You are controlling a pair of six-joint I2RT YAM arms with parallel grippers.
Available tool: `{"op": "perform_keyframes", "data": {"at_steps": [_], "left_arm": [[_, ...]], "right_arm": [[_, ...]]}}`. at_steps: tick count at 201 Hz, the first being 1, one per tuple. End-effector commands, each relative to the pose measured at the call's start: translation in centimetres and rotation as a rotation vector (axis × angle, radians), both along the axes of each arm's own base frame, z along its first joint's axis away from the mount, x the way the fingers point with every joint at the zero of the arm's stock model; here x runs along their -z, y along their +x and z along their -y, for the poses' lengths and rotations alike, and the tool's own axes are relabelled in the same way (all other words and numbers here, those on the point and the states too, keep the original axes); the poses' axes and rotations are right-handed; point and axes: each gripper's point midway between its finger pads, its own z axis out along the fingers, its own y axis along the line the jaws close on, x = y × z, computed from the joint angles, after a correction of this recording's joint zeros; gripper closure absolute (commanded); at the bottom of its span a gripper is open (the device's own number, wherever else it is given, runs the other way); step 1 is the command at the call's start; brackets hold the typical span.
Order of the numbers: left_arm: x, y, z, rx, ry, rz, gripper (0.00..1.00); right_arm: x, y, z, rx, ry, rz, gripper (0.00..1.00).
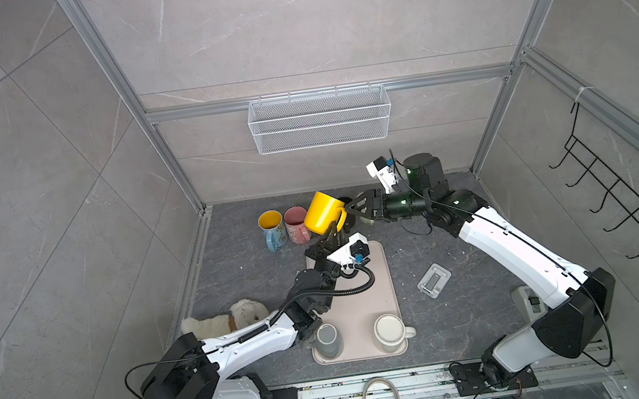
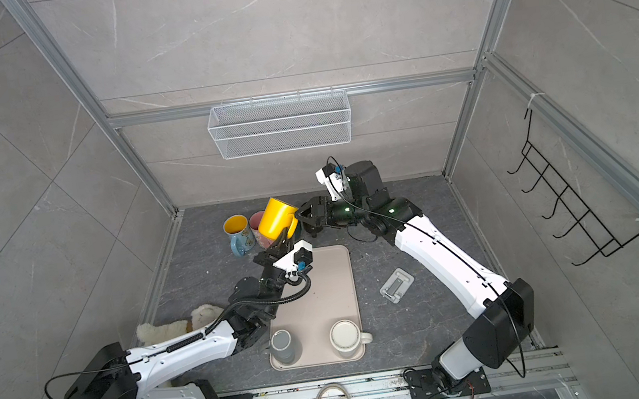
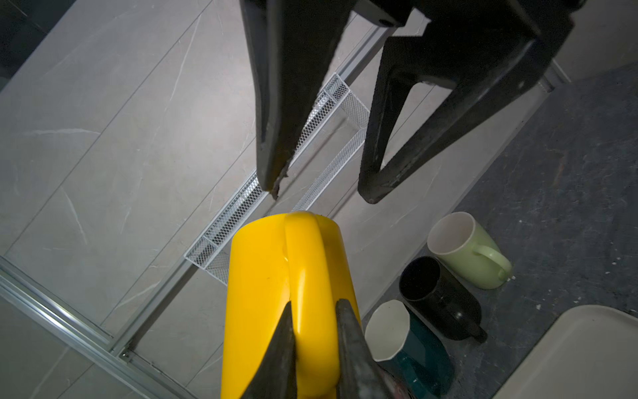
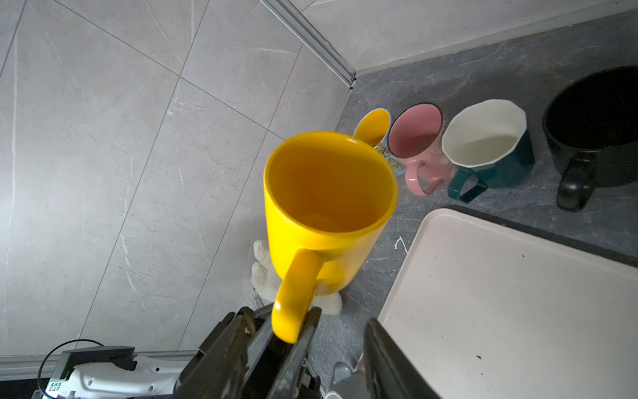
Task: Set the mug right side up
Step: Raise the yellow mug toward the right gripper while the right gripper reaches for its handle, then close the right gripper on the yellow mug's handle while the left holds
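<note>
Above the back of the table (image 1: 420,246), in both top views, we see the yellow mug (image 1: 321,210) (image 2: 275,217) held off the surface and tilted, its mouth open to the right wrist view. We find the left gripper (image 3: 312,307) clamped on the handle (image 3: 310,262). The right gripper (image 3: 321,193) stands just beside the mug, jaws apart, holding nothing. Below, to the left, a blue mug (image 1: 273,236) and a pink mug (image 1: 297,228) stand upright; nearer the camera lies the tray (image 1: 367,286).

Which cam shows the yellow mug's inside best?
Right wrist view: it looks straight into the yellow mug, rim and interior visible. Both top views show only its tilted outside; left wrist shows wall and handle.
</note>
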Motion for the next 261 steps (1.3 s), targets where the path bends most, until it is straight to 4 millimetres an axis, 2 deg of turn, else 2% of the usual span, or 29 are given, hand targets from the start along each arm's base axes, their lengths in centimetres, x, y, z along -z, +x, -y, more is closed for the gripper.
{"op": "perform_keyframes", "data": {"at_steps": [1, 24, 54, 109, 125, 167, 236, 261], "left_arm": [[-8.8, -1.7, -2.4, -0.068, -0.174, 0.259, 1.00], [-9.1, -1.7, -1.9, -0.091, -0.140, 0.301, 1.00], [-8.7, -1.6, -0.3, -0.083, -0.064, 0.323, 1.00], [-8.1, -1.3, 1.3, -0.094, 0.028, 0.346, 1.00], [-8.2, -1.4, 1.4, -0.092, 0.031, 0.350, 1.00], [-8.4, -2.0, 2.1, -0.077, 0.058, 0.371, 1.00], [-8.0, -2.8, 2.7, -0.057, 0.110, 0.397, 1.00], [-7.9, -3.0, 2.7, -0.052, 0.117, 0.403, 1.00]], "right_arm": [[-0.9, -0.3, 0.1, -0.033, -0.006, 0.016, 0.42], [-0.8, -0.4, 0.2, -0.038, -0.011, 0.014, 0.41], [-0.9, -0.4, 0.2, -0.041, -0.009, 0.012, 0.41], [-1.1, -0.2, 0.1, -0.048, 0.011, -0.001, 0.41], [-0.9, -0.2, 0.0, -0.053, 0.013, -0.012, 0.45], [-0.5, 0.2, 0.0, -0.047, 0.011, -0.033, 0.61], [-0.1, 0.9, 0.6, -0.025, 0.010, -0.055, 0.62], [-0.3, 0.9, 0.8, -0.033, 0.018, -0.062, 0.66]]}}
